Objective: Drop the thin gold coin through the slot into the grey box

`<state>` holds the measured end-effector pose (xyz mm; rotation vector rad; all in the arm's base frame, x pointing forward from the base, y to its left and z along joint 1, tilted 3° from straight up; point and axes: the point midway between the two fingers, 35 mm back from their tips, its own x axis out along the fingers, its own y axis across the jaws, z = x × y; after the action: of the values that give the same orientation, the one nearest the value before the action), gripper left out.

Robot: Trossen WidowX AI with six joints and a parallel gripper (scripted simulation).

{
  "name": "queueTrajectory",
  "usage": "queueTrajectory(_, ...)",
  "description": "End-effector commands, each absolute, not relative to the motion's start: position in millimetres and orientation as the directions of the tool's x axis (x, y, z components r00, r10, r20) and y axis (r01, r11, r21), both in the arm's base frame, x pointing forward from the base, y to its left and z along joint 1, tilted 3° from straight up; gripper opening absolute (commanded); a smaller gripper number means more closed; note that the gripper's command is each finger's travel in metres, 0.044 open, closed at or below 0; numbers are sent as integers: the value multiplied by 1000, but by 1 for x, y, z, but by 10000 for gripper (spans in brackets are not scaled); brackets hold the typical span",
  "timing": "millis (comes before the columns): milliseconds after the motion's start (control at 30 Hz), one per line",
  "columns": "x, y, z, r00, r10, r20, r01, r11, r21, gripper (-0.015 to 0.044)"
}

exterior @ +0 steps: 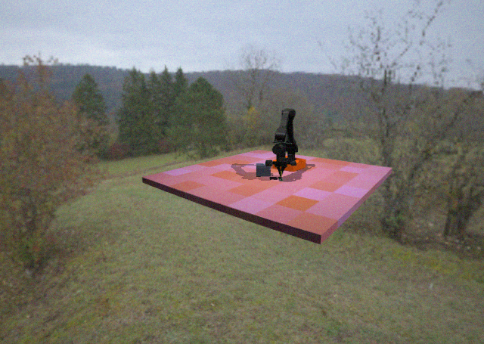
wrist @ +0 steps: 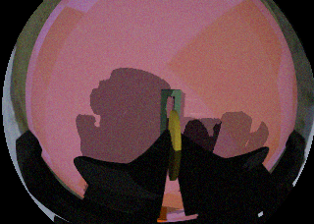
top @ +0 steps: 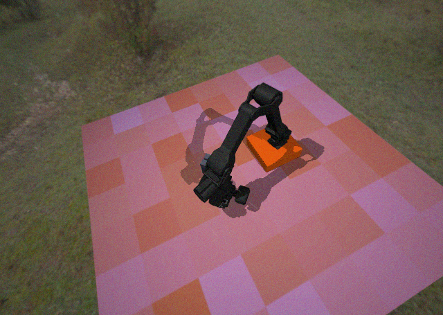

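The gold coin [wrist: 174,131] stands edge-on to the wrist camera between the fingertips. My gripper [top: 222,201] [exterior: 280,172] [wrist: 170,134] points down, low over the table, and is shut on the coin. The dark-green holder [wrist: 164,108] lies on the table just beyond the coin in the wrist view, with part of its opening showing. The fingers and coin hide its near part, so I cannot tell whether the coin's lower edge is in it. The grey box [exterior: 262,170] stands to the left of the gripper in the exterior view; the arm mostly hides it in the top view.
The orange block [top: 264,158] [exterior: 300,163] under the arm's base stands behind the gripper. The patchwork table [top: 154,268] [exterior: 254,203] bears everything. The arm casts shadows around the holder.
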<state>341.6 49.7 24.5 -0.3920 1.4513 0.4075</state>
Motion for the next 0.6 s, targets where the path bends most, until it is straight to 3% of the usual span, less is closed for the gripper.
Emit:
queueTrajectory(0, 344, 50, 36, 82, 32, -996, -489, 872, -12, 0)
queueTrajectory(567, 341, 48, 79, 82, 32, -996, -489, 872, -13, 0)
